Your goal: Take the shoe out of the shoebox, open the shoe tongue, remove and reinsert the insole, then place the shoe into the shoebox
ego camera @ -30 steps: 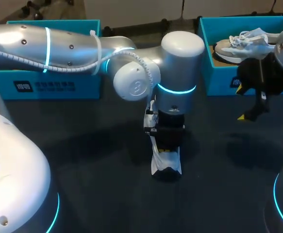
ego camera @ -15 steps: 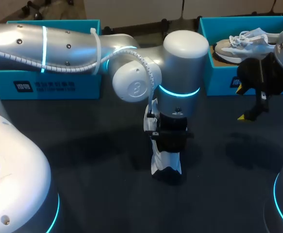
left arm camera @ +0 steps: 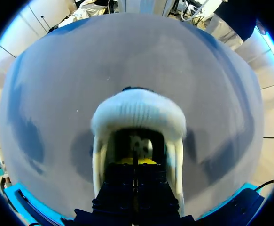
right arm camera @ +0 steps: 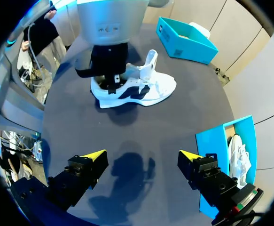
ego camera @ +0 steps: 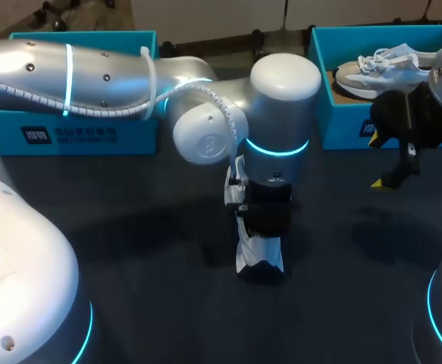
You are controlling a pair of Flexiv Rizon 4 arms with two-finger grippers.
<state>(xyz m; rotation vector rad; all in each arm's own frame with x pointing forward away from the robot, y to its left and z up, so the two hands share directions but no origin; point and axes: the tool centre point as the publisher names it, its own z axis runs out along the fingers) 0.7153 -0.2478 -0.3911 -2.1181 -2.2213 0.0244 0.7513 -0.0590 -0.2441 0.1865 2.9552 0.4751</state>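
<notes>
Shoe (right arm camera: 141, 87) is taking the left end effector (left arm camera: 134, 161) down into its opening; I'm not able to tell whether that one is pinching anything. Shoe is resting mid-way across the surface (ego camera: 130, 250), well apart from the right shoebox (ego camera: 342, 125). Right end effector (right arm camera: 139, 160) is hovering spread wide near that shoebox.

Robotics lab: a silver left arm (ego camera: 99, 72) ringed in cyan light over a dark table (ego camera: 130, 250) bearing teal shoeboxes (ego camera: 76, 133).

Shoe (ego camera: 260, 256) mid-table, left claw (left arm camera: 136, 161) in it, 2 shoeboxes (ego camera: 391, 135) behind
</notes>
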